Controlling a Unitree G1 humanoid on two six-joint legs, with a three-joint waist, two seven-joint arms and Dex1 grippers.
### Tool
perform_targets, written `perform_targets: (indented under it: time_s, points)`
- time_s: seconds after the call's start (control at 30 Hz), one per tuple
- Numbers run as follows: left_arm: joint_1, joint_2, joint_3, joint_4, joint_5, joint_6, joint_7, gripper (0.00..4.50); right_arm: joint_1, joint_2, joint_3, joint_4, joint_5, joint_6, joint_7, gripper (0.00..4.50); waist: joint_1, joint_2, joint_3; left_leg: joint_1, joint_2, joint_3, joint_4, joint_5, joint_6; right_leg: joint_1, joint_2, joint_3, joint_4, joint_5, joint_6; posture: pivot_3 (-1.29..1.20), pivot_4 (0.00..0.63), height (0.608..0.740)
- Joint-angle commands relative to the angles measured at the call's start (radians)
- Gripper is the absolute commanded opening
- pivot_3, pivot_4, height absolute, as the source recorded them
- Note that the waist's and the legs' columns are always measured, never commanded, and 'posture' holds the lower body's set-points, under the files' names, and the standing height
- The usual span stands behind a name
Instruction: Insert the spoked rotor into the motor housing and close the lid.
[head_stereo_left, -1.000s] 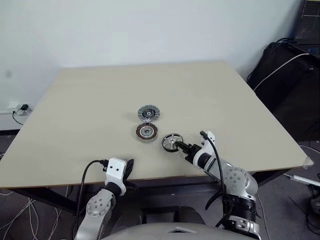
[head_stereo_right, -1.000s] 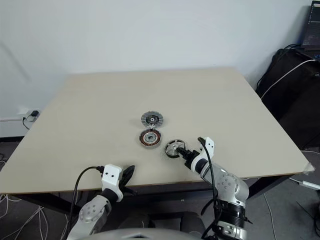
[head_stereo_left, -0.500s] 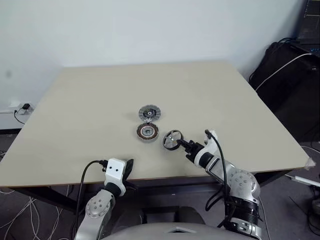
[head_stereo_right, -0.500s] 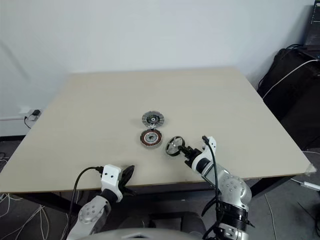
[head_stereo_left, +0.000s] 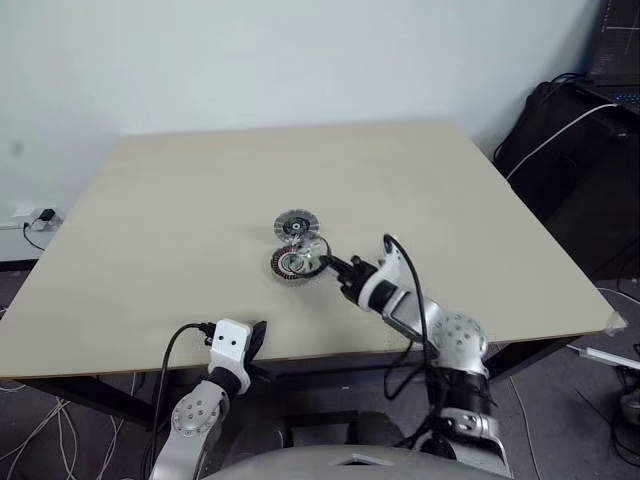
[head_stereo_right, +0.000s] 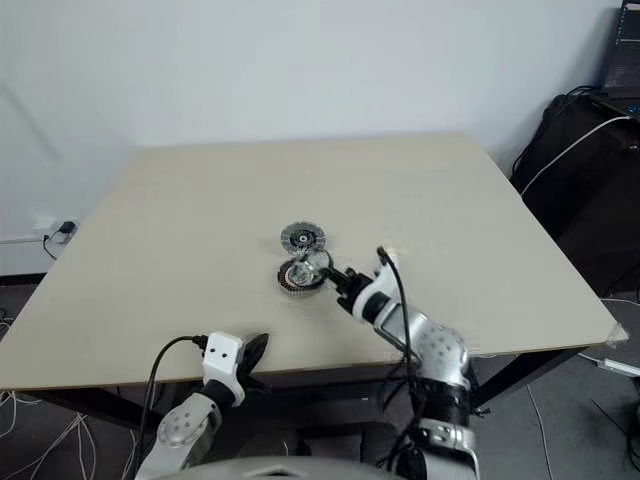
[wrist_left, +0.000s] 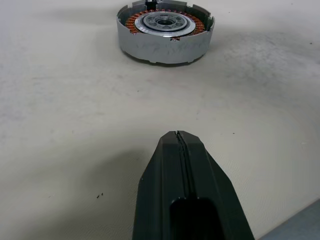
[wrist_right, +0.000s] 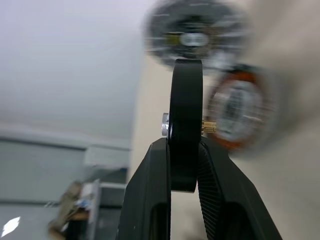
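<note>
The spoked rotor (wrist_right: 186, 100) is pinched by its black rim in my shut right gripper (wrist_right: 184, 143), edge-on to that camera. In the left eye view the rotor (head_stereo_left: 314, 252) hangs tilted just above the right edge of the motor housing (head_stereo_left: 291, 264), a copper-wound disc lying on the table's middle. The lid (head_stereo_left: 296, 226) lies flat just behind the housing, ribbed face up. My left gripper (wrist_left: 179, 142) is shut and holds nothing; it hovers by the table's front edge (head_stereo_left: 256, 336), pointing at the housing (wrist_left: 165, 29).
The beige table (head_stereo_left: 450, 200) is bare around the three parts. Black bags with cables (head_stereo_left: 570, 150) stand past its right edge. A wall socket (head_stereo_left: 40, 216) sits low on the left.
My right gripper lifted the rotor off the table and carried it left to the housing. The left gripper stayed put.
</note>
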Motion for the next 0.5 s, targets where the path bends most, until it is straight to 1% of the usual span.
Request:
perform_targets:
  time_s: [0.03,0.23,0.5]
  points:
    - [0.013,0.004,0.018,-0.044,-0.009,-0.025,0.008,0.00,-0.038,0.101,0.037,0.068,0.009,-0.043,0.049,0.43,0.000,0.000,0.000,0.000,0.000,0.000,0.000,0.000,0.000,0.000,0.001,0.000,0.000,0.001,-0.002,0.00,0.000,0.740]
    - [0.041,0.008,0.029,-0.075,-0.006,-0.028,0.015,0.00,-0.104,0.118,0.051,0.200,-0.032,-0.077,0.106,0.43,0.002,-0.001,-0.001,0.000,-0.002,0.000,0.000,-0.001,0.001,0.001,0.001,0.000,0.000,0.002,-0.004,0.00,0.000,0.740]
    - [0.053,0.004,0.036,-0.081,-0.004,-0.035,0.021,0.00,-0.143,0.102,0.048,0.312,-0.088,-0.132,0.158,0.43,-0.002,0.000,-0.001,0.001,-0.001,0.000,0.000,-0.001,0.001,0.000,0.001,0.000,0.000,0.002,-0.004,0.00,0.000,0.740]
